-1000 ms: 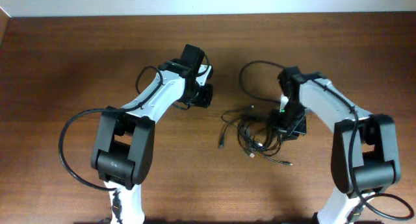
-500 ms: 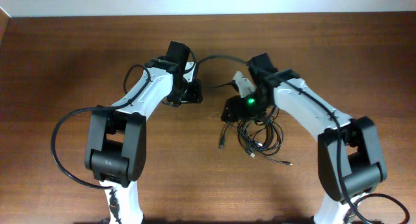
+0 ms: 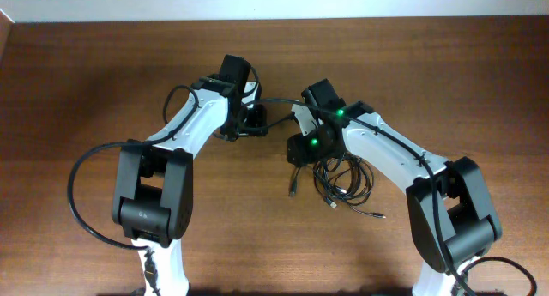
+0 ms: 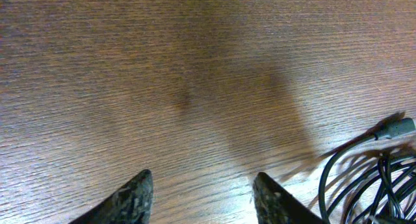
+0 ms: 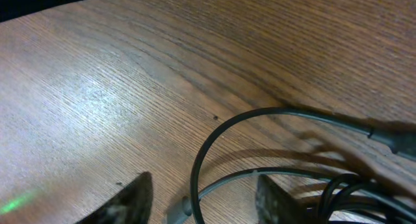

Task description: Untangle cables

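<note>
Cables (image 3: 343, 180) lie as one knotted clump on the table (image 3: 86, 73), just below the middle of the overhead frame and a little to its right. The clump's bulk runs roughly top to bottom, with loose ends trailing to the lower left, bottom and lower right. Right gripper (image 3: 298, 148) sits at the clump's upper-left edge and is clearly the nearer of the two. Left gripper (image 3: 257, 120) hangs further up and left, apart from the tangle.

In the right wrist view the jaws stand apart and released. One loop (image 5: 273, 110) rises from the bottom edge between the fingertips, then arcs away to the right edge; nothing is pinched. In the left wrist view the jaws are likewise released with bare wood between them, and the cords with a plug end (image 4: 396, 128) show only in the lower-right corner.

Judging from this, the right pincer need only drop and clench on the strand between its fingers. The left must travel toward the lower right to reach anything.
</note>
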`<state>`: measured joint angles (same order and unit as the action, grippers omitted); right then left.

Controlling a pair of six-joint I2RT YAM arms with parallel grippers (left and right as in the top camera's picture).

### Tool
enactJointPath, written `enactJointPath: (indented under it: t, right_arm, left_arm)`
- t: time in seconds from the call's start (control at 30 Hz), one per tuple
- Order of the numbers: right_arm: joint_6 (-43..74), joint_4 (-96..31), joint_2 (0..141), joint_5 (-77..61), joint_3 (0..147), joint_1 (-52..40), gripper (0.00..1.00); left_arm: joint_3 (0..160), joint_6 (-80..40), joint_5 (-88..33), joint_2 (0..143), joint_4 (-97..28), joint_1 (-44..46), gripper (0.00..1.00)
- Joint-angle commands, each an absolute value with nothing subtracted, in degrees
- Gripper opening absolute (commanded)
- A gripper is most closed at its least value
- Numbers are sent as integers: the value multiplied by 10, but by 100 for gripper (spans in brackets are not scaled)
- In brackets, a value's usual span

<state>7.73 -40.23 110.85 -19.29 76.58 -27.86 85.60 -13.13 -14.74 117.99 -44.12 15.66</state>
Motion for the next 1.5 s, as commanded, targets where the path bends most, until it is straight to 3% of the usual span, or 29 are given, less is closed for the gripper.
enactJointPath:
  t: [0.0,0.1,0.23,0.27,0.3,0.33,0.47,0.63,0.8,1.03,1.47]
  right_arm:
    - [80,-402,1111,-188,758,-281,47]
    - [80,-405,1111,-188,758,-281,39]
    - [80,-402,1111,-188,731,-281,40]
    - [80,-396,1111,-188,722,-281,32]
    - [80,-396,1111,-188,719,-281,13]
    - [90,-396,1110,-197,721,-281,4]
    - [75,-396,1105,-413,790,-258,4]
    - [75,-396,1096,-505,837,-209,4]
    - [76,-465,1096,-427,836,-156,4]
    - [178,-559,1100,-121,835,-150,4]
    - [219,-460,1100,-128,828,-173,7]
  left_arm:
    - [861,-135,-152,1186,-442,156,52]
    - [861,-135,-152,1186,-442,156,52]
    - [861,-135,-152,1186,-441,156,53]
    - [861,-135,-152,1186,-441,156,53]
    - [861,-135,-152,1186,-441,156,53]
    - [861,-135,-152,1186,-441,156,53]
    - [861,-135,-152,1186,-441,156,54]
    - [861,-135,-152,1186,-441,156,56]
    - [861,-135,-154,1186,-439,156,56]
    - [861,-135,-154,1186,-439,156,58]
    - [861,-135,-155,1186,-437,156,59]
